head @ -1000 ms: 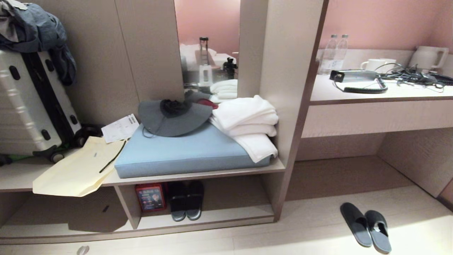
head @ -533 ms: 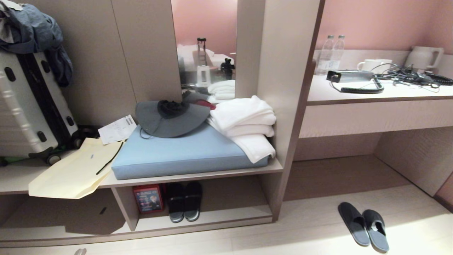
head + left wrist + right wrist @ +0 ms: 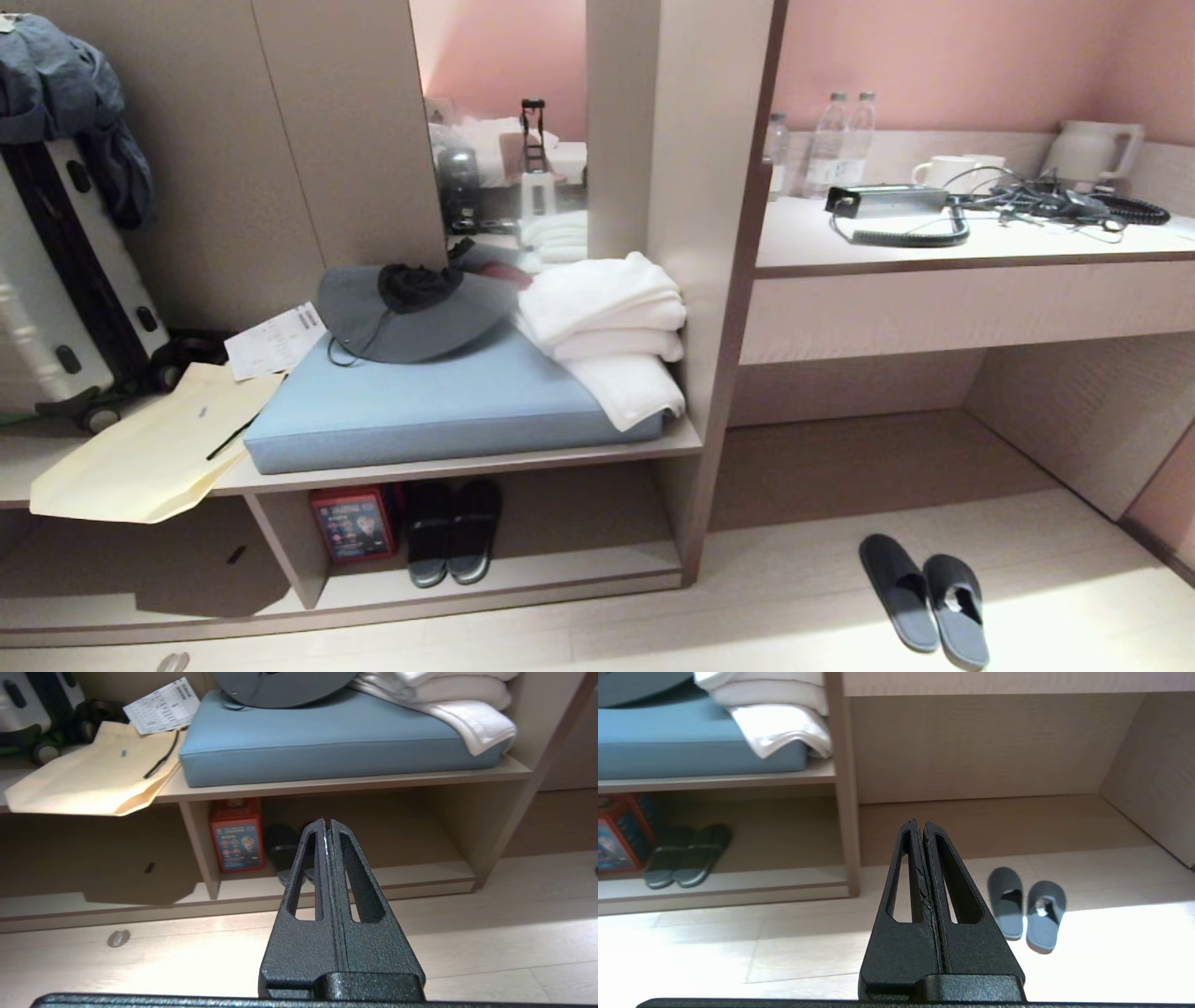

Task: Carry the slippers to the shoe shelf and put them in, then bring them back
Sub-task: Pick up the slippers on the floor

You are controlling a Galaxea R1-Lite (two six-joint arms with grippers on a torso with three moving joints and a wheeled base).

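Everything in the head view had slid a little to the left since a second ago, all of it together, so it was the robot's camera that had moved and not the things. The low, wide shoe shelf of pale beige wood (image 3: 560,565) sat under a thick blue seat cushion (image 3: 439,401) with folded white towels (image 3: 607,327) on top. The flat, thin, dark grey slippers with one wide strap each (image 3: 920,607) lay side by side on the pale wooden floor (image 3: 794,616), in front of the tall open space under the desk and well away from the shelf. A chunkier dark pair with pale-edged soles (image 3: 450,532) was already in the shelf, next to a small red box (image 3: 353,523). The left gripper (image 3: 325,823) had its two black fingers pressed together and held nothing. The right gripper (image 3: 920,823) was closed tight and held nothing too, with the thin slippers on the floor ahead of it. It looked like the very first step: getting over to the slippers. Next, the robot would likely need to get close, reach low, open a claw and pinch the slippers by their straps.
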